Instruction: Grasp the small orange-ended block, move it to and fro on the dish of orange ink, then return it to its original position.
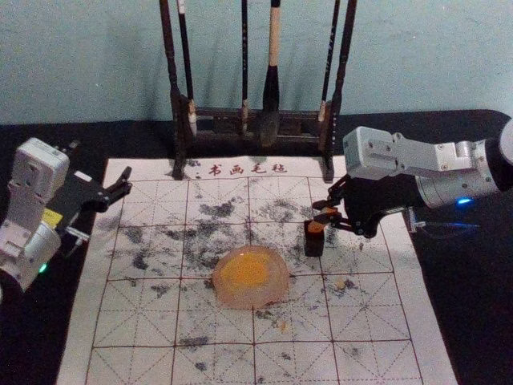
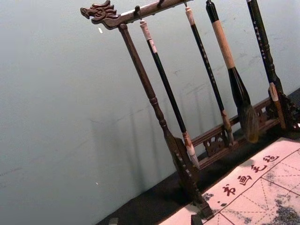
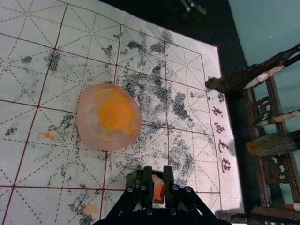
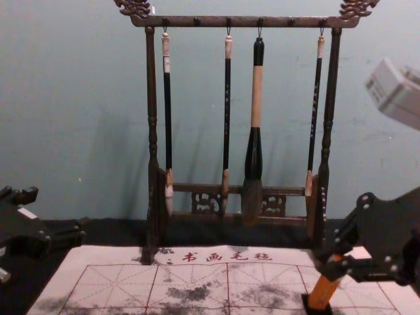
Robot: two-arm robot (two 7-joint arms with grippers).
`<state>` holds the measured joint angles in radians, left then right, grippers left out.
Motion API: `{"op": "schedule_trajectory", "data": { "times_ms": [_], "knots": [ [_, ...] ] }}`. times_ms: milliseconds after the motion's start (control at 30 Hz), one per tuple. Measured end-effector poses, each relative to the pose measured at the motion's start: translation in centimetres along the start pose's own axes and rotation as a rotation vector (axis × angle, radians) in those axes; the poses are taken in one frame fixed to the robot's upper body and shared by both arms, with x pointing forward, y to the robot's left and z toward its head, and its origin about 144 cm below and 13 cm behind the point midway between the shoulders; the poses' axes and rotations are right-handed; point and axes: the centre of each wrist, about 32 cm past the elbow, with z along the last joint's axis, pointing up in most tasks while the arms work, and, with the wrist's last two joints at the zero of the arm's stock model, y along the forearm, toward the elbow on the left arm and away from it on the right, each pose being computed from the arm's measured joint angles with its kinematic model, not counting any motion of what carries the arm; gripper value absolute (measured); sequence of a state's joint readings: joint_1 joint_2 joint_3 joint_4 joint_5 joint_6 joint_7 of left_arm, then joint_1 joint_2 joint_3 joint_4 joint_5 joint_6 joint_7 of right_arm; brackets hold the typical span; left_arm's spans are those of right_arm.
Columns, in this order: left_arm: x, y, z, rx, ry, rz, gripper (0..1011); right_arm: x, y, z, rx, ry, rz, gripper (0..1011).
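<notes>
Pincer (image 1: 324,214) at right, barely parted, grips orange block (image 4: 323,293)

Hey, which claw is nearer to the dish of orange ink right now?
Right. The right claw is just beyond the dish, off to its right; the left claw hangs open, farther away, beyond the dish to its left.

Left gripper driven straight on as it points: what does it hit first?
Left gripper probably meets the brush stand's left post; depth is unclear, so it might pass to the wall.
</notes>
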<state>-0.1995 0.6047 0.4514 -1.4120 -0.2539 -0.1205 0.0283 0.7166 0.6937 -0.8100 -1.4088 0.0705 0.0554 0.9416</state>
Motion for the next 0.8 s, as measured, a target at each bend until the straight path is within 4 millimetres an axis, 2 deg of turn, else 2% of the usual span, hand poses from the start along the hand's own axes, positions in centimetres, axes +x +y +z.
{"op": "schedule_trajectory", "data": {
  "times_ms": [800],
  "knots": [
    [0.0,0.0,0.0,0.000,0.000,0.000,1002,0.8,2.0,-0.6,-0.043,0.008,0.037,135]
  ]
}}
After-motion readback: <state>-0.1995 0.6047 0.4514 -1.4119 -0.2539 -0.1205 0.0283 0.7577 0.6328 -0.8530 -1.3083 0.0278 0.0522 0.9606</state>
